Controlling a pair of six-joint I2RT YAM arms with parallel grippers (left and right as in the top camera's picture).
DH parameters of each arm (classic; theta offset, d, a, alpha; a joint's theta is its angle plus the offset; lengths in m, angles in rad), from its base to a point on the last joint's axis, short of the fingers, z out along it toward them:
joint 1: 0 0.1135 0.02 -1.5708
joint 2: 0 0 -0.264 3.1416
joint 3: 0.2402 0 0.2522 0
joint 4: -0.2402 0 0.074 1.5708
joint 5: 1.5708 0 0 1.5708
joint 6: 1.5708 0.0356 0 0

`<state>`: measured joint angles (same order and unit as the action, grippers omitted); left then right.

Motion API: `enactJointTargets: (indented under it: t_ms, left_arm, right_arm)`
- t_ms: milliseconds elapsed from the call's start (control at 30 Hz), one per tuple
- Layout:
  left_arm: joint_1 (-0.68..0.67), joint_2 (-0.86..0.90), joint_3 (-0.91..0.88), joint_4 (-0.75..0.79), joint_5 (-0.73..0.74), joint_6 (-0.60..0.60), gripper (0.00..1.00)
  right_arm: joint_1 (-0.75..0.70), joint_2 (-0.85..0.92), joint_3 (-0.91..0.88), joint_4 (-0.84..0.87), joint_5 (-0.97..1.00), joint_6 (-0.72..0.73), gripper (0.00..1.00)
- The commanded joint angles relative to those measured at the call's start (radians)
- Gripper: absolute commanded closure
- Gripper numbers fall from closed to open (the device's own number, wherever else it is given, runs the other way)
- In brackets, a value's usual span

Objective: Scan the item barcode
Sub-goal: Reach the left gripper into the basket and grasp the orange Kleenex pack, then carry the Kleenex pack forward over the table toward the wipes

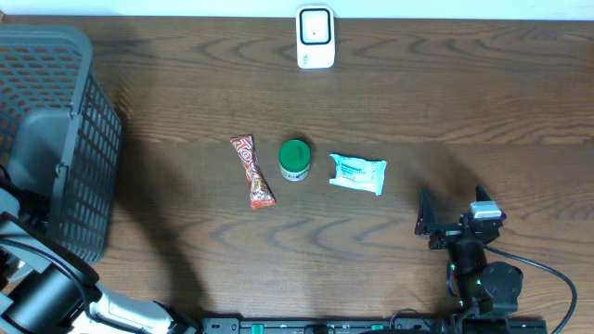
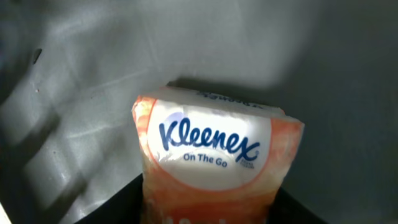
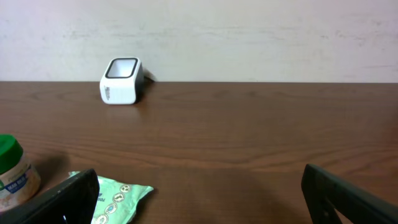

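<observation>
Table [image 1: 445, 102]: the basket [image 1: 56, 102] is at 9 o'clock and the left arm [image 1: 42, 292] comes in at 7. Our item, the Kleenex pack [image 2: 208, 149], is inside the basket against its grey lining, logo facing the camera.

We judge the pack light, soft and crushable, with slick film. Take it across the narrow sides at mid-body with a modest squeeze, leaving both faces clear. No barcode shows, so it's probably on the back.

Left pincer [image 2: 205, 216]: only dark edges flank the pack's lower end, so we can't tell if it's gripping. Right pincer [image 3: 200, 193], at 5 o'clock, is spread wide and holding nothing.

Views: only the left wrist shows the pack; overhead hides it in the basket. Overhead alone lays out the scanner [image 1: 315, 37] at 12, with the green pack [image 1: 358, 173], candy bar [image 1: 252, 172] and jar [image 1: 295, 160] mid-table. The right wrist shows the scanner's side profile.
</observation>
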<state>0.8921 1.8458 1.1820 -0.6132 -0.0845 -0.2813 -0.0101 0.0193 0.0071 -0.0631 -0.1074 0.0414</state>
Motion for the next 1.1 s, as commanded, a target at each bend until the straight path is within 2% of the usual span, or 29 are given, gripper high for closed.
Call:
enactJointTargets:
  t_ms: [0, 67, 267, 367, 433, 533, 667, 767, 833, 967, 1067]
  left_arm:
    - [0.004, 0.016, -0.018, -0.032, -0.031, 0.016, 0.56]
    - [0.004, -0.024, 0.003, -0.04, -0.031, 0.016, 0.6]
    - [0.004, -0.216, 0.064, -0.048, -0.026, 0.015, 0.6]
    - [0.004, -0.341, 0.084, -0.038, 0.029, 0.015, 0.6]
    - [0.004, -0.422, 0.097, -0.023, 0.118, -0.019, 0.6]
    - [0.001, -0.549, 0.1, 0.039, 0.319, -0.144, 0.6]
    - [-0.052, -0.689, 0.1, 0.192, 0.603, -0.276, 0.6]
    - [-0.169, -0.778, 0.1, 0.292, 0.718, -0.373, 0.6]
    - [-0.294, -0.823, 0.1, 0.324, 0.73, -0.405, 0.6]
    - [-0.6, -0.845, 0.097, 0.323, 0.691, -0.378, 0.6]
    - [-0.859, -0.803, 0.086, 0.298, 0.594, -0.32, 0.6]
  right_arm:
    - [-0.003, -0.001, -0.002, -0.003, 0.004, 0.01, 0.01]
    - [-0.003, -0.001, -0.002, -0.003, 0.004, 0.01, 0.01]
    - [-0.003, -0.001, -0.002, -0.003, 0.004, 0.01, 0.01]
    - [-0.003, -0.001, -0.002, -0.003, 0.004, 0.01, 0.01]
    - [-0.003, -0.001, -0.002, -0.003, 0.005, 0.01, 0.01]
    - [-0.003, -0.001, -0.002, -0.003, 0.004, 0.01, 0.01]
    - [-0.003, -0.001, -0.002, -0.003, 0.004, 0.01, 0.01]
    - [-0.003, -0.001, -0.002, -0.003, 0.005, 0.01, 0.01]
    - [-0.003, -0.001, -0.002, -0.003, 0.005, 0.01, 0.01]
    - [-0.003, -0.001, -0.002, -0.003, 0.004, 0.01, 0.01]
    - [-0.003, -0.001, -0.002, -0.003, 0.004, 0.01, 0.01]
